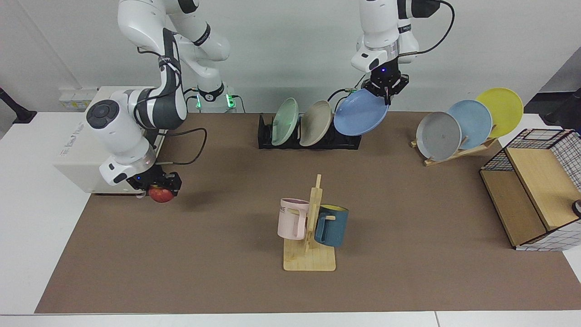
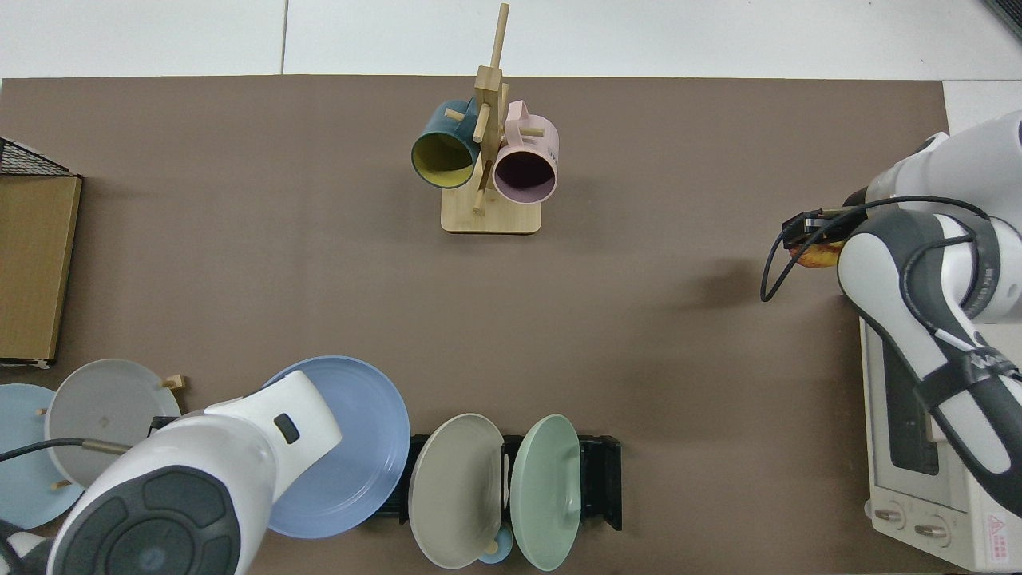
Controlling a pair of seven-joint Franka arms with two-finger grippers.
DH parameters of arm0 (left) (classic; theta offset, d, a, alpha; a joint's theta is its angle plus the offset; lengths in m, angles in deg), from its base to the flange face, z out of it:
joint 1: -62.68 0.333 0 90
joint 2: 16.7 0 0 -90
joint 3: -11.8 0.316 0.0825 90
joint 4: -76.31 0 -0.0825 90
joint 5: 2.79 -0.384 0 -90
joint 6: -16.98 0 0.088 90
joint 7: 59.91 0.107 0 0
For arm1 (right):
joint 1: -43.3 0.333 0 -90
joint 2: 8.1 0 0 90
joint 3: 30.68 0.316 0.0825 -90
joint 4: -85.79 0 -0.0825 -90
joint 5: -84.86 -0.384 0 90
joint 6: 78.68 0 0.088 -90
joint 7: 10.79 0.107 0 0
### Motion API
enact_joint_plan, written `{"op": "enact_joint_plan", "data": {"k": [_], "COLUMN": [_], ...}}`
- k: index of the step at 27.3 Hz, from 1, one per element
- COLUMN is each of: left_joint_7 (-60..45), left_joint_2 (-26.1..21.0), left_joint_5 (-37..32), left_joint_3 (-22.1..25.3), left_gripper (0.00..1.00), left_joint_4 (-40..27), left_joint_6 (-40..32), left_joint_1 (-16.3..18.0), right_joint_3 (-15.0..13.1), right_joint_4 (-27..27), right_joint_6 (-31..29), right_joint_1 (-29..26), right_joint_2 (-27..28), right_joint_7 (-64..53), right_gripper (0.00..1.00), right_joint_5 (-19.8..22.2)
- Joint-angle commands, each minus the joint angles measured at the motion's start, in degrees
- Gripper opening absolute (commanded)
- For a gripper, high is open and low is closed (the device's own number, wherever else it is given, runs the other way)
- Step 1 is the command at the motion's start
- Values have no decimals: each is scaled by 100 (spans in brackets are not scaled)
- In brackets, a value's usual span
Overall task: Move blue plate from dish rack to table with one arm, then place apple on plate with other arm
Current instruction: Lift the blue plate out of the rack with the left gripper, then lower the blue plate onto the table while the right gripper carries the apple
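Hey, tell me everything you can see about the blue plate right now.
The blue plate is round, shallow, matte periwinkle and unmarked. The left pincer grips its upper rim, holding it tilted in the air above the end of the black dish rack, its face toward the camera. It is clear of the rack's slots and touches nothing else.

Open table [image 1: 204,254]: bare brown mat lay on both sides of the mug tree [image 1: 310,227].
Middle obstacle: the mug tree stood upright with two mugs.
Back edge: dish rack [image 1: 265,131] and wooden plate stand [image 1: 458,152] blocked passage.
Side obstacles: white appliance [image 1: 86,150]; wire basket [image 1: 535,190].
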Motion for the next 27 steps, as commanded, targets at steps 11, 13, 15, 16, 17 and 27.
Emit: {"op": "enact_joint_plan", "data": {"k": [11, 13, 15, 16, 17, 27], "left_joint_7": [-155, -366, -481, -481, -490, -25], "left_joint_2": [-1594, -1823, -2138, -2271, -2403, -3256], "left_joint_5": [1135, 1214, 1503, 1627, 1758, 2866], "left_joint_3": [705, 688, 644, 635, 617, 222], "left_gripper": [0, 0, 0, 0, 0, 0], "left_joint_4": [544, 544, 544, 544, 544, 334], "left_joint_6": [1781, 2124, 2406, 2511, 2695, 3646], "left_joint_1": [229, 220, 229, 229, 220, 299], "right_joint_3": [-18, 17, 26, 26, 26, 8], "right_joint_4": [-404, -458, -458, -458, -458, -519], "right_joint_6": [1237, 1335, 1344, 1335, 1335, 1186], "right_joint_1": [585, 647, 726, 787, 883, 1877], "right_joint_2": [-774, -888, -968, -994, -1012, -1100], "right_joint_7": [1127, 1311, 1644, 1803, 2013, 3649], "right_gripper": [0, 0, 0, 0, 0, 0], "right_joint_5": [-716, -725, -777, -804, -813, -1111]}}
